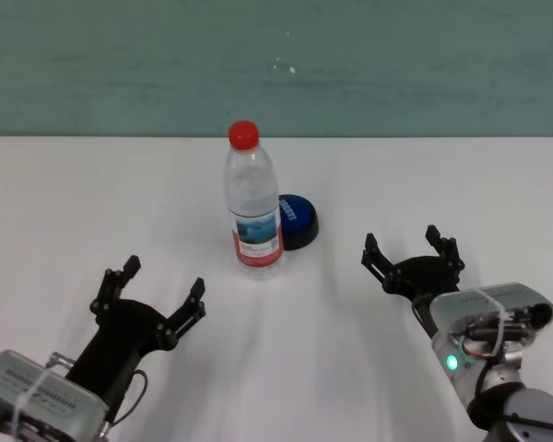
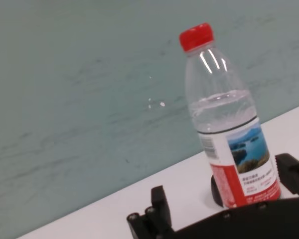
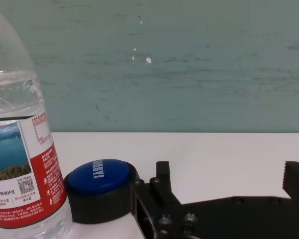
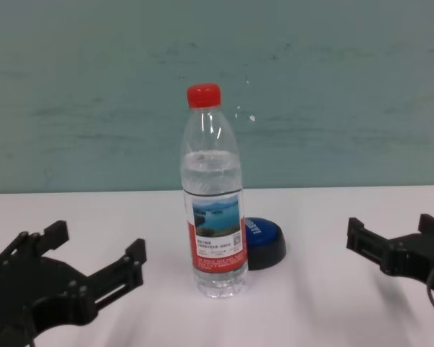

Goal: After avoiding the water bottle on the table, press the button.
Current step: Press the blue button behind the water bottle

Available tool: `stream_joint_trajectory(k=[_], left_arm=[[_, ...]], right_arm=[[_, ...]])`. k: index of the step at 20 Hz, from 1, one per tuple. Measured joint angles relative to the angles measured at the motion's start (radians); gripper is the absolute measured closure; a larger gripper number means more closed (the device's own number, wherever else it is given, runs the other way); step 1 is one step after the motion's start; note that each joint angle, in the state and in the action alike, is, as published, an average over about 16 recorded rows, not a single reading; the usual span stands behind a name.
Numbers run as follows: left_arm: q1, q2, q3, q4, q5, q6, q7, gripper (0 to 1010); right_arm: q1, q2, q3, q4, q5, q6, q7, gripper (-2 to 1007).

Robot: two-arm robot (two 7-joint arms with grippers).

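The water bottle (image 1: 252,198) stands upright mid-table, clear with a red cap and a lake-photo label; it also shows as bottle (image 2: 229,124), bottle (image 3: 20,149) and bottle (image 4: 213,210). Right behind it, slightly to the right, sits the blue-topped button (image 1: 295,219) on its black base, seen as button (image 3: 100,186) and button (image 4: 262,242), partly hidden by the bottle in the chest view. My left gripper (image 1: 152,290) is open above the near left of the table (image 1: 64,212). My right gripper (image 1: 412,250) is open at the near right, right of the button and apart from it.
A teal wall (image 1: 276,64) backs the far edge of the table. White tabletop stretches to the left and right of the bottle and between the two grippers.
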Motion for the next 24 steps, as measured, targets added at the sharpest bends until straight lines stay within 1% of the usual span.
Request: stream_joint_trajectory(k=[6, 12, 17, 24], left_arm=[[0.005, -0.012, -0.023, 0.011, -0.024, 0.013, -0.004, 10], [0.008, -0.022, -0.034, 0.011, -0.044, 0.032, -0.009, 10], [0.011, -0.027, -0.038, 0.008, -0.049, 0.045, -0.007, 10], [0.012, -0.027, -0.038, 0.006, -0.05, 0.047, -0.007, 10]], right_arm=[[0.0, 0.0, 0.0, 0.0, 0.0, 0.0, 0.0, 1], [0.0, 0.0, 0.0, 0.0, 0.0, 0.0, 0.0, 1], [0.0, 0.0, 0.0, 0.0, 0.0, 0.0, 0.0, 1], [0.0, 0.0, 0.0, 0.0, 0.0, 0.0, 0.0, 1]])
